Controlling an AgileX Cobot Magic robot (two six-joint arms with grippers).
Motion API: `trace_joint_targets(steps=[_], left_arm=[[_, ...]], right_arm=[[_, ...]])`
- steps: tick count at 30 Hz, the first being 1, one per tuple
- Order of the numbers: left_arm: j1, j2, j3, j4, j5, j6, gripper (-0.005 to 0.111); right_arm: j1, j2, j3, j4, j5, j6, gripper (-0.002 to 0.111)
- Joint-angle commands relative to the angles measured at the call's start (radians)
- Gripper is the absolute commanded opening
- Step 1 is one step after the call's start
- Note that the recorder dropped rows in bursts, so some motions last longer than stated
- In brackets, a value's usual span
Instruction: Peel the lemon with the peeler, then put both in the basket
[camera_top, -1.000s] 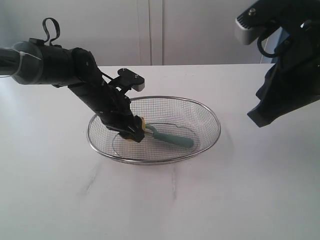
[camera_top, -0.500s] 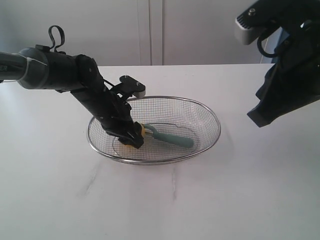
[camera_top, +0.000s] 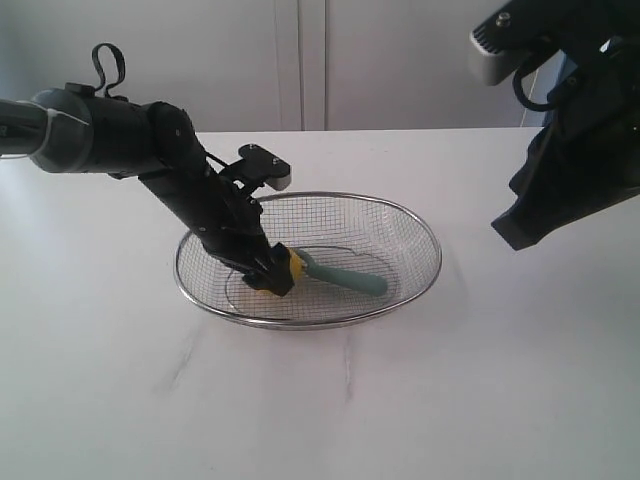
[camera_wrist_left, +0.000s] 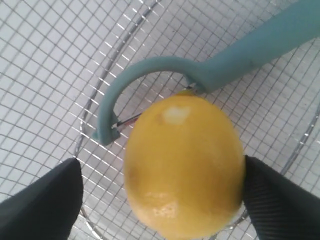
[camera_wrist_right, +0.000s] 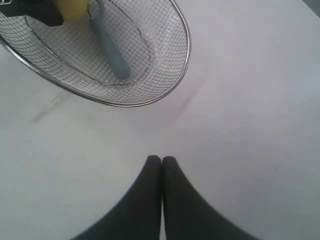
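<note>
The yellow lemon lies on the mesh floor of the wire basket, against the curved head of the teal peeler. In the exterior view the lemon shows at the tips of my left gripper, with the peeler stretching right from it. My left gripper is open around the lemon: one finger touches its side, while a strip of mesh shows between the other finger and the fruit. My right gripper is shut and empty, held high right of the basket.
The white table surrounds the basket. The right arm hangs above the table's right side. A white cabinet front stands behind the table.
My left gripper has opened a little inside the basket, and more of the lemon now shows at its tips. The right arm has barely moved.
</note>
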Motion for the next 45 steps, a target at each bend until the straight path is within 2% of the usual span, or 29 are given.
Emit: trace_joint_targets(steps=[1,14,16,20,26,29,30,36,45], left_arm=[[0.001,-0.05,-0.034,-0.01,0.059,0.0,0.087],[0.001,-0.238,-0.052,0.027,0.156,-0.012,0.086],[0.001,-0.277,-0.052,0.058,0.19,-0.058,0.082],[0.001,-0.345,-0.052,0.126,0.268,-0.167,0.06],[0.001,-0.435,-0.05,0.136,0.397,-0.177,0.02],[0.001,-0.491,-0.038,0.15,0.442,-0.177,0.003],[0.001,-0.509,-0.034,0.156,0.456,-0.177,0.0],[0.001,-0.677,0.027,0.175,0.522,-0.202,0.0],[0.001,-1.026,0.193,0.186,0.563,-0.286,0.0]], right_arm=[[-0.001,-0.007,0.003,0.001,-0.007,0.008,0.0],[-0.001,-0.007,0.003,0.0,-0.007,0.008,0.0],[-0.001,-0.007,0.003,0.0,-0.005,0.008,0.0],[-0.001,-0.007,0.003,0.0,-0.005,0.008,0.0],[-0.001,-0.007,0.003,0.0,-0.005,0.008,0.0],[-0.001,-0.007,0.003,-0.002,-0.005,0.008,0.0],[-0.001,-0.007,0.003,-0.002,-0.005,0.008,0.0],[-0.001,-0.007,0.003,-0.002,-0.005,0.008,0.0],[-0.001,-0.007,0.003,0.003,0.001,0.008,0.0]])
